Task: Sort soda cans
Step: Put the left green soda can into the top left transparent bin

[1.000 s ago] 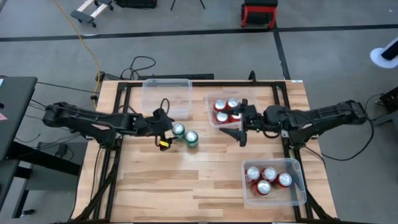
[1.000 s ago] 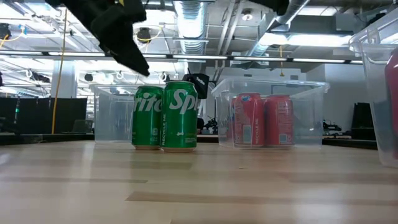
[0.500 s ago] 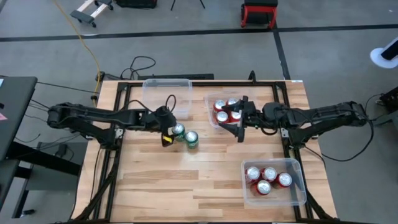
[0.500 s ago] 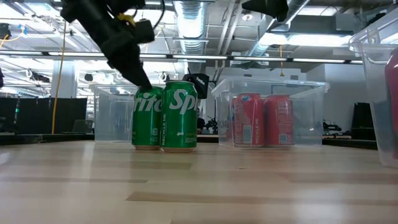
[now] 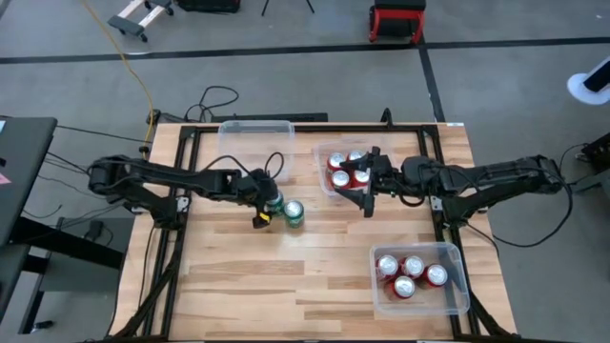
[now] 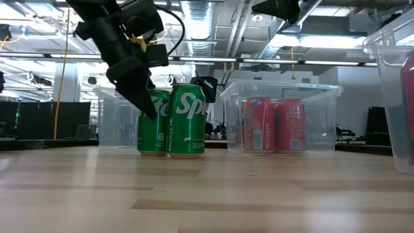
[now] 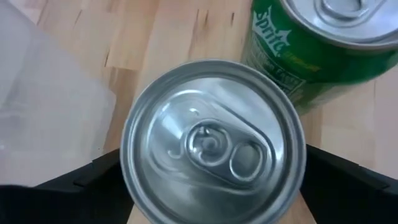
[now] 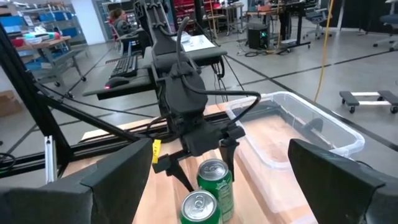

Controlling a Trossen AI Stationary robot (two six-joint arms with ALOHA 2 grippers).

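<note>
Two green soda cans stand upright side by side on the wooden table, one (image 5: 274, 199) nearer the left edge and the other (image 5: 294, 213) beside it. My left gripper (image 5: 266, 206) slants down over the left one (image 7: 211, 143), open, with a finger on either side of its silver top and its body; I see no touch. In the low view the fingers (image 6: 141, 97) reach down in front of that can (image 6: 155, 126). My right gripper (image 5: 365, 200) hangs open and raised beside the bin of red cans (image 5: 343, 170).
An empty clear bin (image 5: 255, 143) stands at the far side behind the green cans. A second clear bin (image 5: 417, 276) with red cans sits near the front right. Bare wood (image 5: 248, 276) lies in front of the green cans.
My left gripper has gone down and toward the table's right edge, tipping steeper, until its open fingers stand around the left green can. Both cans have stayed in place.
</note>
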